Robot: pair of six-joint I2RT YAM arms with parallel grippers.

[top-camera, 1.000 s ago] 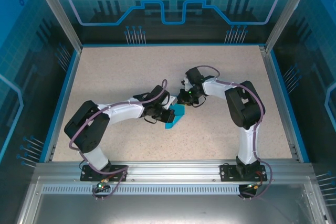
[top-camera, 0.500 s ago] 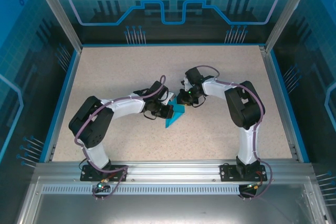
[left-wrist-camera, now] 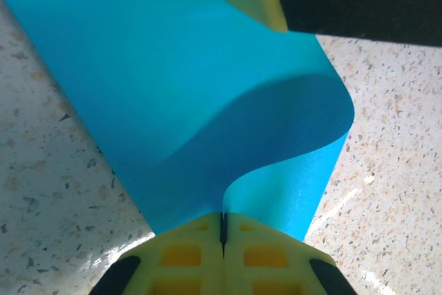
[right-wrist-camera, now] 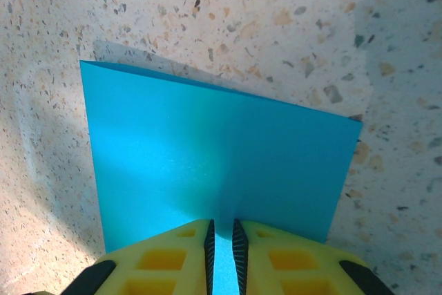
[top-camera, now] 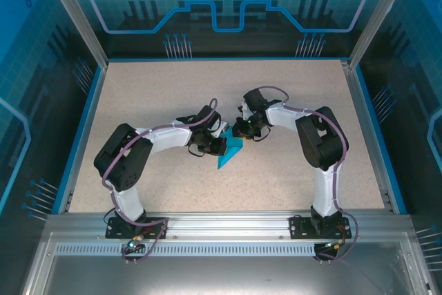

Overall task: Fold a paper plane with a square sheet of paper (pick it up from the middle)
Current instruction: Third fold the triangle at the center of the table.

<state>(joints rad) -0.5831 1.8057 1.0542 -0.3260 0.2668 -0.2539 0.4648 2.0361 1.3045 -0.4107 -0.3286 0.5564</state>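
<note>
Progress is early: square sheet of paper [top-camera: 228, 153], at mid-table, is only bent over, with no dart shape yet. Left gripper [left-wrist-camera: 222, 231] pinches one edge tightly; right gripper [right-wrist-camera: 222, 238] stands slightly apart on top of the paper

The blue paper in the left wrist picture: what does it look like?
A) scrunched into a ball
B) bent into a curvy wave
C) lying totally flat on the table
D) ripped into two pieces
B: the blue paper, pinched at its edge in the shut left gripper, comes up and bends over in one smooth wave. It is in one piece and not scrunched.
</note>
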